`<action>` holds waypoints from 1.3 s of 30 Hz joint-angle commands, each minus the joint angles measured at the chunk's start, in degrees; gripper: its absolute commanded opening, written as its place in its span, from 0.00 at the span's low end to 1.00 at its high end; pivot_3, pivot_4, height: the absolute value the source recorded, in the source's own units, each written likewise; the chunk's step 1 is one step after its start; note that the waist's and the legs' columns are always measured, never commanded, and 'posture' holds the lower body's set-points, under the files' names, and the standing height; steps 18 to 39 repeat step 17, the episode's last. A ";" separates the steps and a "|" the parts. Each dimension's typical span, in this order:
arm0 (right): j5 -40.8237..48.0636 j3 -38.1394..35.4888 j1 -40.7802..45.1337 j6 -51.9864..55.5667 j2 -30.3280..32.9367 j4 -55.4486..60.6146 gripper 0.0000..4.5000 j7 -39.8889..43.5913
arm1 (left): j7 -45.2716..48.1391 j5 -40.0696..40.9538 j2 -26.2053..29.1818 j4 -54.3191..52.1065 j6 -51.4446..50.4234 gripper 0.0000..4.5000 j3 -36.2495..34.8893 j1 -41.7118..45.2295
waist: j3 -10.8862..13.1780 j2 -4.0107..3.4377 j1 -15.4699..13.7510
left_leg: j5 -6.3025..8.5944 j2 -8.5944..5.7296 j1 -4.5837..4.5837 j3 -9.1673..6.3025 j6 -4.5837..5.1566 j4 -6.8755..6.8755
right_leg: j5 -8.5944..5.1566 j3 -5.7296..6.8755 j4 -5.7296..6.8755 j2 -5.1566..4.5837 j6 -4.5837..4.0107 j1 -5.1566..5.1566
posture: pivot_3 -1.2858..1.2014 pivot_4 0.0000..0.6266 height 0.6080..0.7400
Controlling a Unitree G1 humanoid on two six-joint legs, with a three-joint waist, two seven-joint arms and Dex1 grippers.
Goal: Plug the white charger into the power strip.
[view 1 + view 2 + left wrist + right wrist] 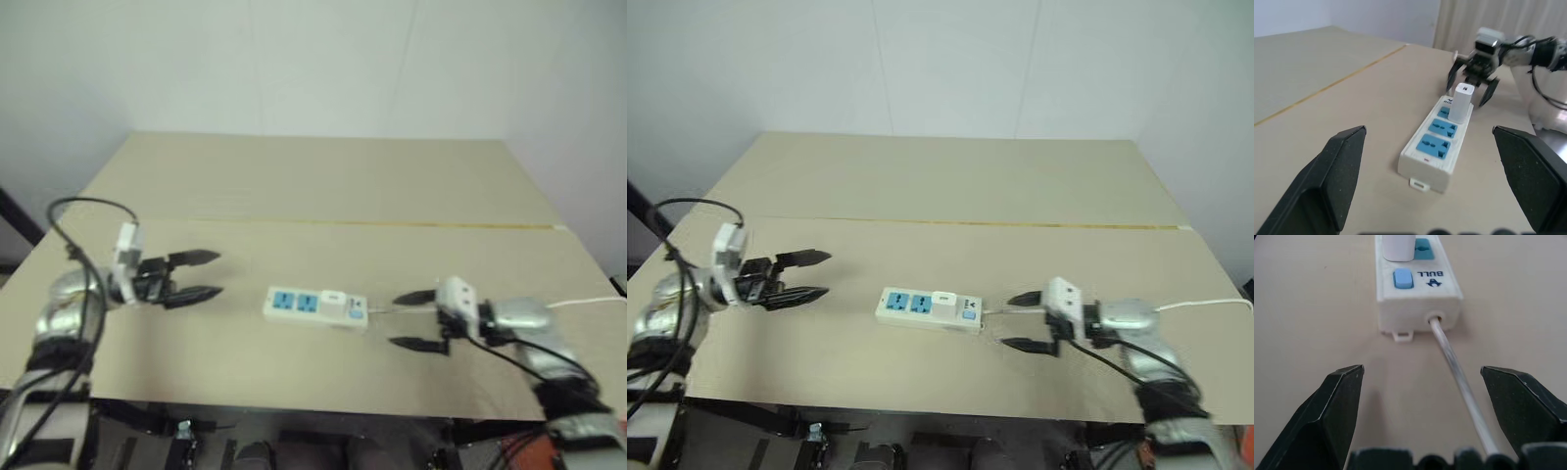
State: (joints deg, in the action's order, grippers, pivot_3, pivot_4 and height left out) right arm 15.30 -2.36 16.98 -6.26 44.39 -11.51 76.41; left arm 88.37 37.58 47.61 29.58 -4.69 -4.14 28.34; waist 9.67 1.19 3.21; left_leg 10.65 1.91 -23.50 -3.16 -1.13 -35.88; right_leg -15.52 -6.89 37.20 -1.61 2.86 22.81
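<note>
On the beige tabletop (323, 186): one long white plastic power strip (315, 307), three blue sockets. One small white cube charger (1461, 102) occupies the socket nearest the cable. Two black-fingered grippers, left (203, 275) and right (415, 319), both spread wide, empty.

White charger (1461, 102) stands upright in power strip (1436, 147) socket.

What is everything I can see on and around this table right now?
table: one, tan with a thin yellow line across, against a pale wall.
power strip: one, white with blue sockets, lying flat at the table's middle front.
charger: one, white, standing upright in the strip's socket nearest the cable end.
cable: one, thin white, leaving the strip's end toward the robot's right.
left gripper: one, black fingers open, left of the strip, holding nothing.
right gripper: one, black fingers open, right of the strip, astride the cable.
</note>
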 commanded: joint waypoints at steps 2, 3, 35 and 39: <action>4.80 -9.23 -6.16 4.19 5.92 8.86 0.99 -2.12 | -5.91 -3.01 1.79 -10.60 -2.41 1.00 -3.22 -5.84 | 0.03 0.03 -0.35 | 0.00 0.02 0.20 0.03 0.00 0.00 | -0.05 -0.01 -0.02 0.01 0.05 -0.18 | 0.52 0.24 1.00; 5.41 -11.25 -8.09 4.73 7.28 10.17 0.99 -2.13 | -6.33 -3.00 1.76 -11.75 -2.57 1.00 -3.93 -6.74 | 0.04 0.04 -0.48 | 0.00 0.04 0.32 0.06 -0.01 -0.01 | -0.06 -0.02 -0.03 0.04 0.03 -0.28 | 0.52 0.24 1.00; 6.29 -19.45 -17.72 7.94 11.97 15.40 0.99 -5.65 | -1.78 -3.59 1.59 -11.16 -6.01 1.00 -5.55 -4.01 | 0.06 0.07 -0.40 | -0.02 0.05 0.46 0.22 -0.04 0.00 | -0.06 -0.15 -0.12 0.04 0.02 -0.41 | 0.52 0.24 1.00; 6.29 -19.45 -17.72 7.94 11.97 15.40 0.99 -5.65 | -1.78 -3.59 1.59 -11.16 -6.01 1.00 -5.55 -4.01 | 0.06 0.07 -0.40 | -0.02 0.05 0.46 0.22 -0.04 0.00 | -0.06 -0.15 -0.12 0.04 0.02 -0.41 | 0.52 0.24 1.00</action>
